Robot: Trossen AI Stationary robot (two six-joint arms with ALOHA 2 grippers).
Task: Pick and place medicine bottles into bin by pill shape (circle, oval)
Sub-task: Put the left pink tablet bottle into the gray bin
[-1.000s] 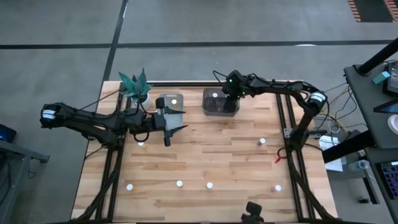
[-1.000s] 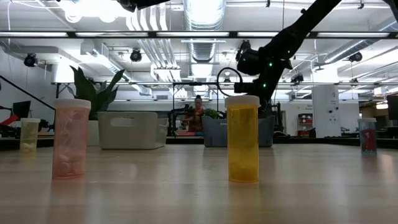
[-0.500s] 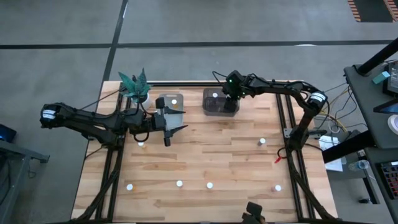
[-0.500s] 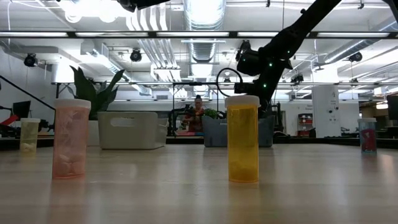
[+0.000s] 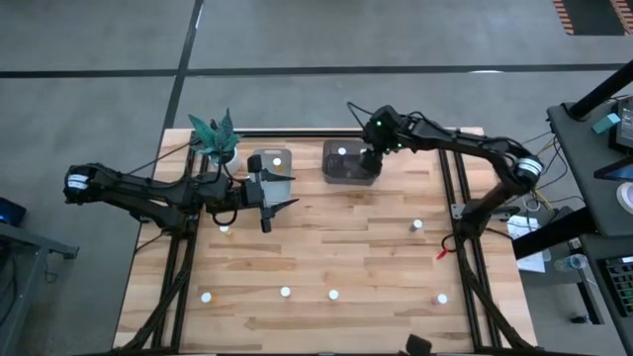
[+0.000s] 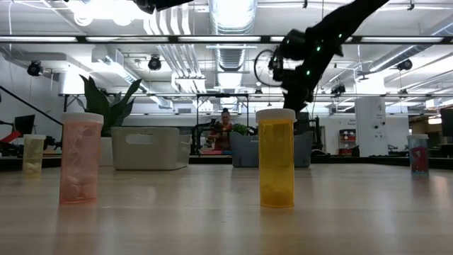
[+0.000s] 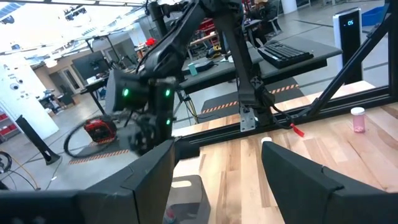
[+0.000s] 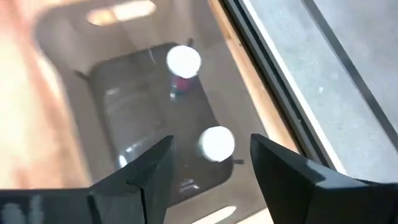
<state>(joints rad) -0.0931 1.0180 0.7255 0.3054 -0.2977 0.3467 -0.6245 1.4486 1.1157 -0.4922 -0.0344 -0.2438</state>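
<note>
left gripper [image 5: 281, 205]: fingers apart, empty, waiting at 9 o'clock beside the white bin [image 5: 269, 162].
white bin: one white cap visible inside.
dark bin [image 5: 348, 163]: 12 o'clock; two medicine bottles [image 8: 216, 143] stand inside.
right gripper [image 8: 210, 163]: above dark bin, fingers apart, nothing held.
left to sort: six bottles [image 5: 285, 292], mostly 6 o'clock.

White-capped bottles [image 6: 276, 167] — one orange, one pink [image 6: 81, 157] — are seen on a pale wood-grained table [image 5: 336, 247]; a grey bin [image 5: 348, 164] — translucent.
</note>
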